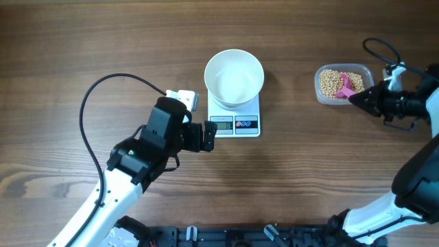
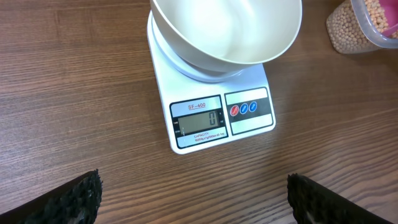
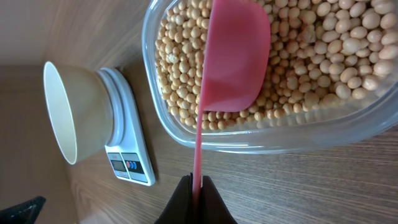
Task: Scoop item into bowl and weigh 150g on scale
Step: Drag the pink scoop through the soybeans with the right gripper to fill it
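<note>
The empty white bowl [image 1: 234, 77] [image 2: 227, 31] [image 3: 67, 111] stands on the white scale [image 1: 236, 121] [image 2: 217, 115] [image 3: 129, 152] at the table's middle; the display reads 0. Tan beans [image 1: 333, 83] [image 3: 323, 50] fill a clear tub [image 1: 343, 85] [image 3: 273, 137] at the right. My right gripper [image 1: 357, 97] [image 3: 197, 186] is shut on the thin handle of a pink scoop [image 1: 347, 86] [image 3: 233, 59], whose head lies over the beans in the tub. My left gripper [image 1: 211, 136] [image 2: 193, 199] is open just left of the scale's display, nothing between its fingers [image 2: 74, 196].
A black cable [image 1: 103, 96] loops over the table left of the left arm. The tub's corner with beans [image 2: 367, 28] shows at the upper right of the left wrist view. Bare wooden table [image 1: 309, 171] lies in front of the scale.
</note>
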Motion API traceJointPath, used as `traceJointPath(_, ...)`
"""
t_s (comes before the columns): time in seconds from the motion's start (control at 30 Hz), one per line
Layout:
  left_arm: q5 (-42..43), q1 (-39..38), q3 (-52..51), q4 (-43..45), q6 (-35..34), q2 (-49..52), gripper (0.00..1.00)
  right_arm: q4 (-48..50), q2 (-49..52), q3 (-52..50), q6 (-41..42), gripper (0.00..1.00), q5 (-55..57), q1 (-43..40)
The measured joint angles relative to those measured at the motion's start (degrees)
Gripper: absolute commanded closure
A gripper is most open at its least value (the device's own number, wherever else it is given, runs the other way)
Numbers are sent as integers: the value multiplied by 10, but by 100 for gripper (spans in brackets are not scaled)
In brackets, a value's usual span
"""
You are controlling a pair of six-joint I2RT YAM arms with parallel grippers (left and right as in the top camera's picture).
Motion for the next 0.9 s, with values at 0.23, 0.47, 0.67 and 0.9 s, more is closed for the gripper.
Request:
traceJointPath(0.23,0,0,0,0,0,0,0,17,1,-16,-2,96,-29,-3)
traceJointPath(0.47,0,0,0,0,0,0,0,23,2,-17,0,96,-43,-4)
traceJointPath(0.67,0,0,0,0,0,0,0,23,2,-18,0,96,-52,-25)
traceJointPath(0.9,0,0,0,0,0,0,0,14,2,-18,0,96,-61,-49)
